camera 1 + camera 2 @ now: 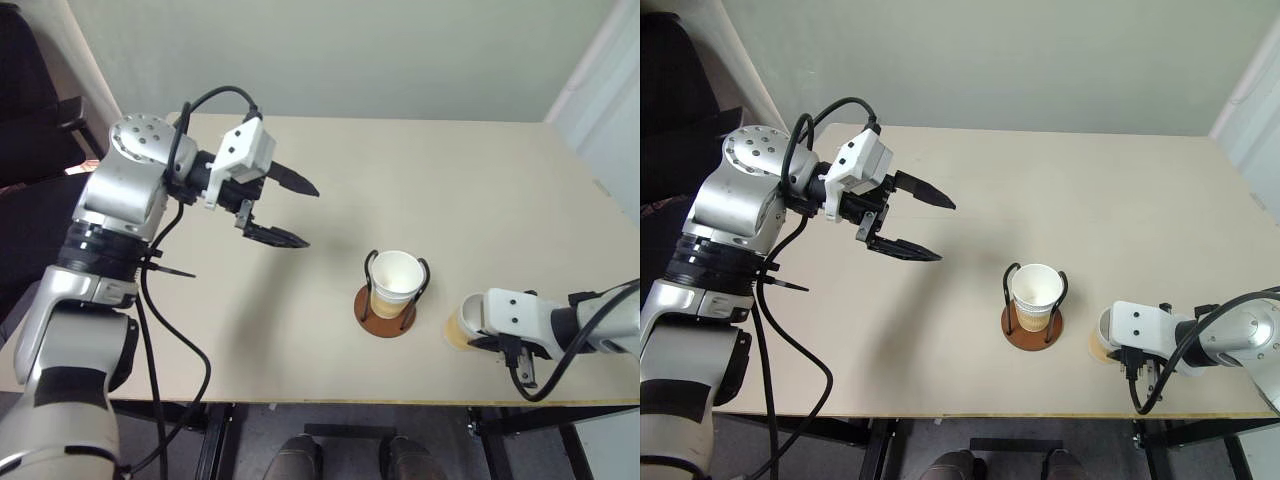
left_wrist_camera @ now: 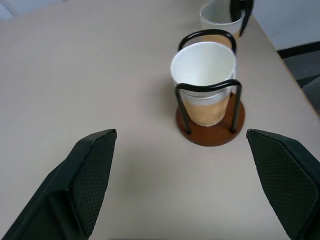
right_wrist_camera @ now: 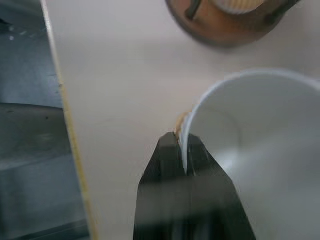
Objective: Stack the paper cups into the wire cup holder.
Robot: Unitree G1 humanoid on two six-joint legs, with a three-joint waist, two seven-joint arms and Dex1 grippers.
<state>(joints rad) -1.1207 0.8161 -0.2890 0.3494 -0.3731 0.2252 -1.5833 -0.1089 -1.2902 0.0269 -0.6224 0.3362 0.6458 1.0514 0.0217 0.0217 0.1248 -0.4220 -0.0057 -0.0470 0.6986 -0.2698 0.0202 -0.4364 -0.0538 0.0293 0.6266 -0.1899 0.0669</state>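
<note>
Right wrist view shows the right gripper pinching the rim wall of a loose paper cup, one finger inside the white mouth and one outside against the tan wall, the jaws pressed together on the paper. From the head views this cup stands on the surface just beside the wire cup holder, on the side toward the robot's right and near the front edge; whether it has left the surface cannot be told.

The holder itself sits on its reddish-brown disc base with two black wire loops upright, and a paper cup stands nested between those loops, mouth up. Whether that is a single cup or one cup already sleeved into another cannot be read, though the left wrist view hints at a paler band above the tan wall.

The left gripper hangs well apart from the holder, off toward the robot's left and above the surface, its black fingers spread wide and holding nothing.

As a judgement, the task is partly done: at least one cup is seated in the holder, and the cup in the right gripper's pinch is next. It needs lifting, carrying over the holder and lowering straight into the seated cup's mouth.
</note>
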